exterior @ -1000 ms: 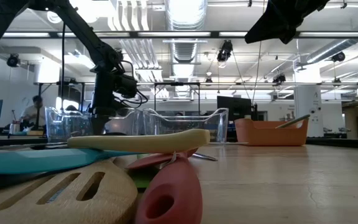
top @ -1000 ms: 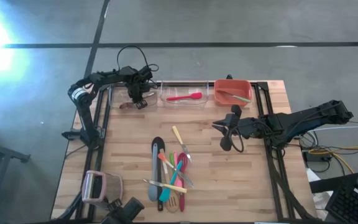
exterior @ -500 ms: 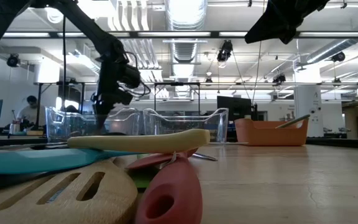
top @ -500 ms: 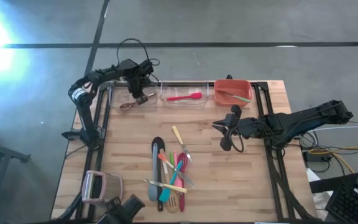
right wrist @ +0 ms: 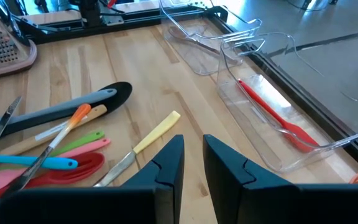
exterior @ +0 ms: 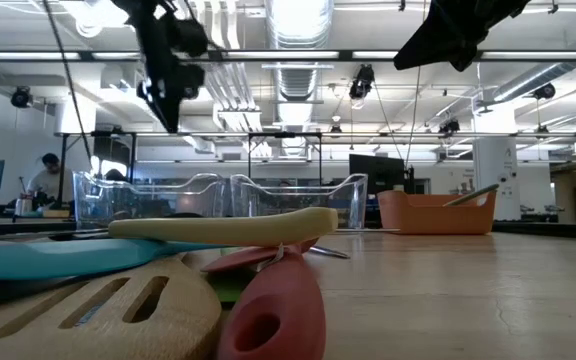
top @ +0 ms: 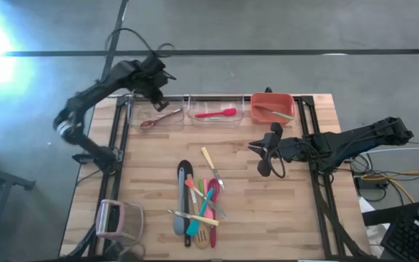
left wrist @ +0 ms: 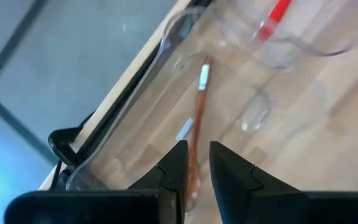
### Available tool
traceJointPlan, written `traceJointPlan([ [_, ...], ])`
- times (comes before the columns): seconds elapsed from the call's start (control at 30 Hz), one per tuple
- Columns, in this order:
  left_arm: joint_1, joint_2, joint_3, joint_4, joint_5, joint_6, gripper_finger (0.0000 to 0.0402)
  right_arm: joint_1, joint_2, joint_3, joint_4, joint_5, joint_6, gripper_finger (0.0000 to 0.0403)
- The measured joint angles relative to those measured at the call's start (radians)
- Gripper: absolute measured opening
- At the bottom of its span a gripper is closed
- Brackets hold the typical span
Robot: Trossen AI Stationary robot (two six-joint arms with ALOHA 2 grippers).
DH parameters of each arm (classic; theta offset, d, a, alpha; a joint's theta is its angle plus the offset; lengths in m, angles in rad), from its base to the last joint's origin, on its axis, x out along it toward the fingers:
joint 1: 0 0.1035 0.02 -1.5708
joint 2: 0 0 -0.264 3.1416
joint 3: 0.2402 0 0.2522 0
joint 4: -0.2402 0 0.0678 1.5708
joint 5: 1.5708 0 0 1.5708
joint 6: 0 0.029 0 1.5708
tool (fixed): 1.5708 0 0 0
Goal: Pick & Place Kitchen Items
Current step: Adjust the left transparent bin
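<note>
The kitchen items lie in a loose pile (top: 198,207) on the wooden table's near middle: red, teal, green, black and wooden utensils, also in the right wrist view (right wrist: 73,124). A brown spoon (top: 158,118) (left wrist: 196,134) lies flat in the left clear bin (top: 167,109). A red spatula (top: 215,113) lies in the middle clear bin. My left gripper (top: 158,97) (left wrist: 198,165) hangs high above the spoon's bin, its fingers a narrow gap apart and empty. My right gripper (top: 255,148) (right wrist: 193,155) waits right of the pile, its fingers also a narrow gap apart and empty.
An orange bin (top: 272,107) with a green-handled utensil stands at the far right of the bin row. A boxy pinkish-white handled object (top: 115,218) sits at the near left. Black frame rails run along the table's left, right and far edges. Bare wood lies between the bins and the pile.
My left gripper has risen out of the left clear bin, going almost straight up, faster in the last half second. The brown spoon stays lying in that bin.
</note>
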Motion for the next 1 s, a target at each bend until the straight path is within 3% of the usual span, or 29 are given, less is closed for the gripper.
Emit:
traceJointPlan([
  [0.2,-0.008,-0.22,-0.083,-0.062,0.017,-0.017,0.0067,0.0,0.0,0.0,0.0,0.0,0.0,0.0052],
  [0.37,-0.007,-0.299,-0.132,-0.299,-0.122,-0.071,0.0064,-0.001,0.0,0.0,0.001,0.0,-0.015,0.0052],
  [0.5,0.004,-0.297,-0.18,-0.411,-0.204,-0.119,0.0044,-0.011,0.0,0.0,0.015,0.001,-0.025,0.0052],
  [0.6,0.015,-0.285,-0.225,-0.391,-0.212,-0.133,0.0017,-0.016,0.0,0.0,0.031,0.001,-0.031,0.0052],
  [0.73,0.048,-0.24,-0.29,-0.369,-0.33,-0.208,0.0005,-0.017,0.0,0.0,0.032,0.001,-0.03,0.0052],
  [1.0,0.058,-0.19,-0.42,-0.288,-0.297,-0.254,0.0002,-0.017,0.0,0.0,0.032,0.0,-0.046,0.0052],
])
